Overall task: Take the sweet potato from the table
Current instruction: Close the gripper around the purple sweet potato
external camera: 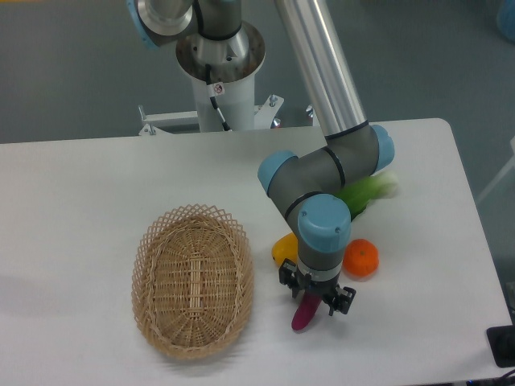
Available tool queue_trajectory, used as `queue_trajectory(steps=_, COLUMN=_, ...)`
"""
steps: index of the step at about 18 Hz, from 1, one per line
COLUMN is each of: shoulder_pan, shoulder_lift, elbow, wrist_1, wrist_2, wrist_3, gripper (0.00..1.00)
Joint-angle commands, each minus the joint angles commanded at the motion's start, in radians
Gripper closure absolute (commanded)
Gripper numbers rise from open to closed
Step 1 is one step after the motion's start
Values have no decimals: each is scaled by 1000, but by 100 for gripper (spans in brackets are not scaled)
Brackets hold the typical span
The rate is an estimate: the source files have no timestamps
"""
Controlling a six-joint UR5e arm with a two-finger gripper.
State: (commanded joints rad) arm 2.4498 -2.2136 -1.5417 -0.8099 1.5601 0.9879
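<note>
Oval wicker basket (pixel 193 279) well to the left of the fingers (pixel 315 297), nothing visible inside but its woven floor. Standing on the white tabletop (pixel 88 201). Slim purple-magenta sweet potato (pixel 304 312) directly under the fingers, smooth skin, tapered lower end pointing down-left beyond them, upper end hidden beneath the wrist. Lying on the tabletop, just right of the basket. Fingers set on either side of the sweet potato's upper part; cannot tell whether pinching or merely straddling. Yellow fruit (pixel 283 248) just behind and left, mostly hidden by the arm. Orange (pixel 361 259) near, to the right. Green vegetable (pixel 370 191) farther back.
</note>
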Motion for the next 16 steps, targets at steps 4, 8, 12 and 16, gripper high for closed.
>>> queue_trajectory(steps=4, shoulder_pan=-2, shoulder_lift=6, elbow=2, wrist_1=0, wrist_2=0, wrist_3=3, gripper=67)
queue_trajectory(steps=8, shoulder_pan=-2, shoulder_lift=23, elbow=6, wrist_1=-2, wrist_2=-3, wrist_3=6, gripper=72)
queue_trajectory(steps=12, shoulder_pan=0, shoulder_lift=49, elbow=26, wrist_1=-6, wrist_2=-14, wrist_3=15, gripper=72)
queue_trajectory(steps=16, shoulder_pan=17, shoulder_lift=93, elbow=43, wrist_1=-29, wrist_2=-31, wrist_3=84, gripper=72)
